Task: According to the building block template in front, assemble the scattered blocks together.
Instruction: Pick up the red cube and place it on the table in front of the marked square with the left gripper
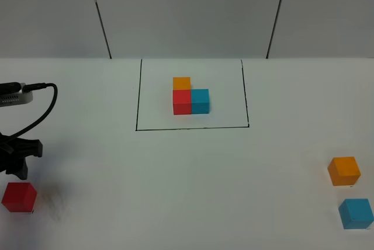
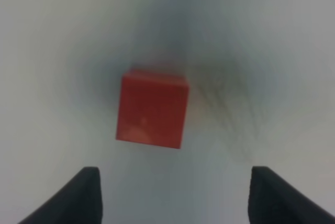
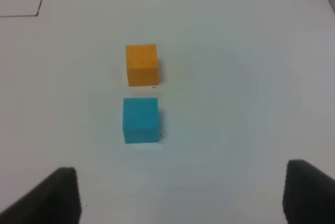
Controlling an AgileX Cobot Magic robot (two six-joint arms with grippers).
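Note:
The building block template [image 1: 190,98] is an L of orange, red and blue cubes inside a thin black rectangle at the table's middle back. The scattered red cube [image 1: 18,197] lies at the front left. My left gripper [image 1: 19,165] hovers just behind and above it, open and empty. In the left wrist view the red cube [image 2: 152,110] sits ahead of the spread fingers [image 2: 86,195]. The scattered orange cube [image 1: 343,171] and sky-blue cube [image 1: 356,213] lie at the front right. My right gripper [image 3: 183,195] is open above them, with the orange cube [image 3: 141,64] and blue cube [image 3: 140,120] ahead.
The white table [image 1: 187,191] meets a pale back wall. A black cable [image 1: 44,107] loops from the left arm over the table's left edge. A corner of the black rectangle [image 3: 39,4] shows in the right wrist view.

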